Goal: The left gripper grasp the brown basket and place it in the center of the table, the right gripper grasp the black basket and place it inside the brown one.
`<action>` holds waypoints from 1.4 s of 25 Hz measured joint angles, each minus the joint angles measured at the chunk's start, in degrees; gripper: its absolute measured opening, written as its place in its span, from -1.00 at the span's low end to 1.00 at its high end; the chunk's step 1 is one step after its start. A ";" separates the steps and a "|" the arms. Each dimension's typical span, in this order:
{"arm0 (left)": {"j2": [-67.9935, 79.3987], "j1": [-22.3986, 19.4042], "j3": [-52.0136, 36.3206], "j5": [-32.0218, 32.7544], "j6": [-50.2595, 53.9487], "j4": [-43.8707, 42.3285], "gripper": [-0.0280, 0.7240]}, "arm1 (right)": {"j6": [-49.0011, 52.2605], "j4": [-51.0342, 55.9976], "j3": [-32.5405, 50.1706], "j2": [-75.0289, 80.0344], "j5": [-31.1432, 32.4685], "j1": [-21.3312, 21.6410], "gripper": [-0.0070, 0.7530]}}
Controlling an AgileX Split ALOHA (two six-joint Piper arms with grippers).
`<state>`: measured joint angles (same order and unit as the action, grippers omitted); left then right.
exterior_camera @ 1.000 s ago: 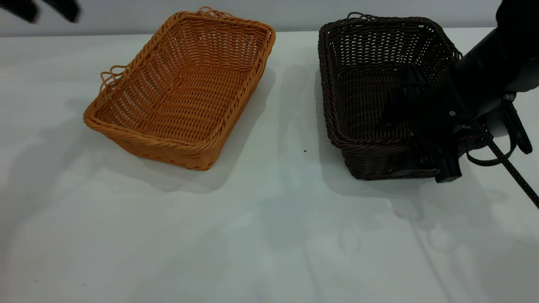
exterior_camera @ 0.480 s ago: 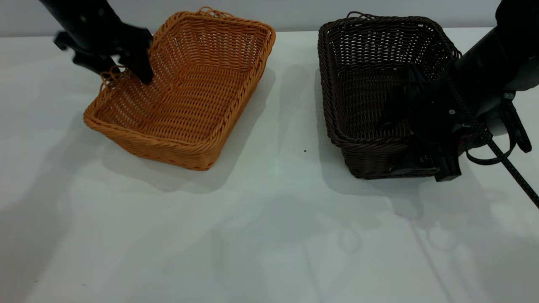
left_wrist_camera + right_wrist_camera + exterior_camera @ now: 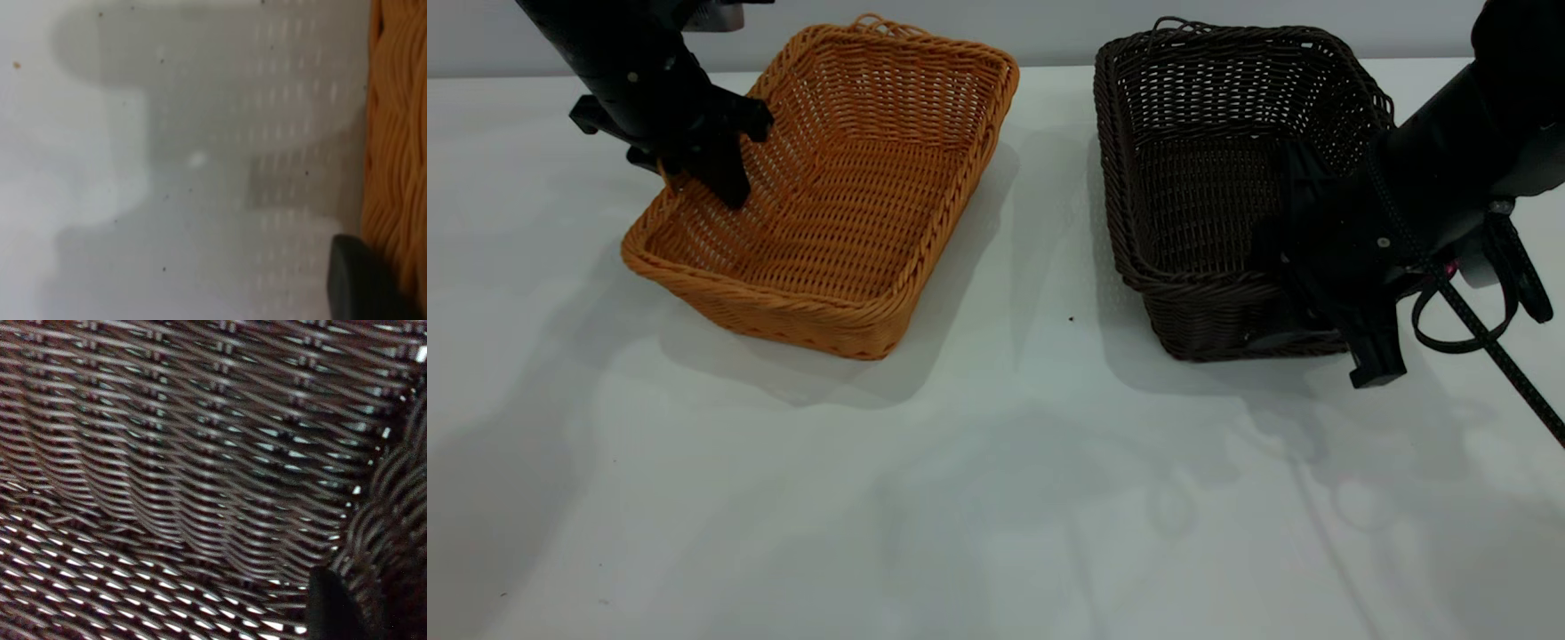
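Exterior view: brown basket [image 3: 827, 191] sits left of centre on the counter [image 3: 996, 498], black basket [image 3: 1227, 178] well apart to its right. Left gripper [image 3: 694, 173] straddles the brown basket's left short-end rim, one finger inside, clamped on the wall; the loop handle there is hidden behind it. Right gripper [image 3: 1325, 311] is clamped on the black basket's near right corner, black on black, finger edges hard to separate. Left wrist view: only a strip of orange weave [image 3: 397, 133] and one dark fingertip [image 3: 360, 280], blurred. Right wrist view: dark weave [image 3: 187, 467] fills it.
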<state>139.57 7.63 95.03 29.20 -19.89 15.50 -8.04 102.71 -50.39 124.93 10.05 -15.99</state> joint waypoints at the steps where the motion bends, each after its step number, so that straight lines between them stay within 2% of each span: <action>1: 0.00 0.00 0.00 0.00 -0.10 0.10 -0.67 | 0.06 0.23 -0.06 0.00 0.00 0.00 -0.63; 3: 0.00 0.00 0.06 -0.07 -1.39 0.29 -0.71 | -0.44 0.44 -0.06 -0.06 0.00 0.20 -0.73; 7: 0.00 0.00 0.11 0.60 -8.15 0.48 -0.71 | -5.14 -0.06 0.00 -1.63 1.51 2.10 -0.75; 13: 0.00 1.09 0.36 1.33 -20.11 0.59 -0.71 | -15.18 -2.91 0.00 -9.50 4.29 11.14 -0.75; 16: 0.00 2.57 0.36 1.46 -27.00 0.63 -0.71 | -16.95 -10.81 -1.52 -12.12 10.16 16.99 -0.75; 18: 0.00 4.27 0.36 1.40 -32.79 0.63 -0.70 | -16.23 -18.58 -4.40 -12.69 16.71 20.59 -0.75; 21: 0.00 8.05 0.36 0.73 -42.07 0.77 -0.70 | -12.86 -31.45 -9.83 -12.94 29.19 23.71 -0.75; 24: 0.00 12.43 0.36 -0.24 -50.94 0.83 -0.70 | -10.61 -41.74 -15.49 -13.13 38.58 25.13 -0.75; 27: 0.00 15.73 0.36 -0.97 -57.18 0.77 -0.70 | -10.05 -45.59 -20.12 -13.13 43.38 25.39 -0.75; 30: 0.00 17.58 0.36 -1.68 -59.32 0.42 -0.70 | -9.98 -46.02 -23.00 -13.13 45.12 25.39 -0.76; 35: 0.55 17.77 0.36 -2.31 -59.78 1.37 -0.70 | -9.01 -46.37 -23.77 -13.13 45.71 25.50 -0.76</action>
<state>140.11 25.40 95.39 26.89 -79.67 16.87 -17.05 56.33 -74.16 111.80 55.76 9.51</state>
